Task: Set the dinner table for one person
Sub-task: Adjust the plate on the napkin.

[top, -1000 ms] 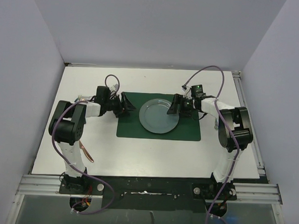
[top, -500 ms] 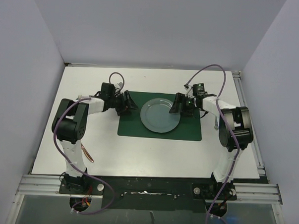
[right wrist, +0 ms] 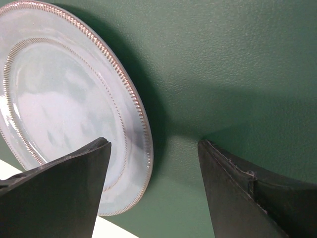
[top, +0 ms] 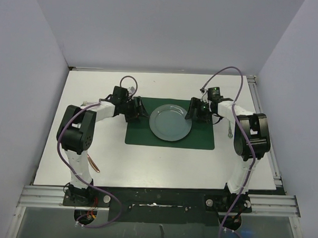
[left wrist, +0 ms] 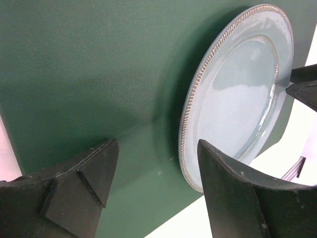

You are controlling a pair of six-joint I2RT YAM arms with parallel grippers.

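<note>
Top external, matte white dinner table (top: 146,166), metal-railed, left hand (top: 142,112) part open, right hand (top: 191,114) wide

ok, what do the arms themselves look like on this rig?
Left arm and right arm match: white links, bulky black joint housings, a purple cable looped along each. Left pincer and right pincer have black wedge-shaped fingers. A green light glows on the right wrist.
</note>
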